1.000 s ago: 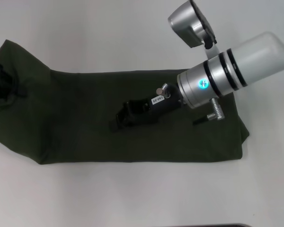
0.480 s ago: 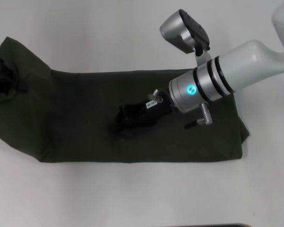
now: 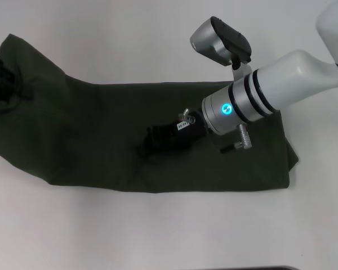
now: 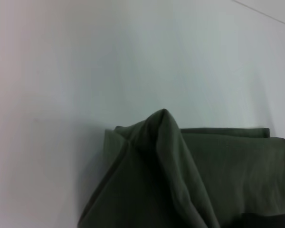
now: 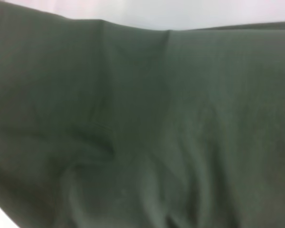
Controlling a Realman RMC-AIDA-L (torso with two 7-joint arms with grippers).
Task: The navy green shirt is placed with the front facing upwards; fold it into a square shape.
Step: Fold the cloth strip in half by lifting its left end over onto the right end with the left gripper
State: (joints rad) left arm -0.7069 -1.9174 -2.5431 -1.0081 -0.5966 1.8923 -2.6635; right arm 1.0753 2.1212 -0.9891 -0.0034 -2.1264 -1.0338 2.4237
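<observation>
While the navy green shirt (image 3: 101,140) lies as a long band across the white table (image 3: 158,236), running left to right in my head view, I judge the lengthwise folds done: no sleeves, letters or collar show, only plain cloth with straight near and far edges. Its left end flares wider and is rumpled. What remains, as I read it, is folding the band across its length to make a square. My right arm reaches in from the far right, and the right gripper (image 3: 158,140) is low over the middle of the band, seemingly pressing on the cloth; I cannot tell whether its fingers are spread or together. My left gripper (image 3: 1,81) sits at the far-left corner, where the cloth peaks upward, perhaps pinched, though I cannot tell that either.
</observation>
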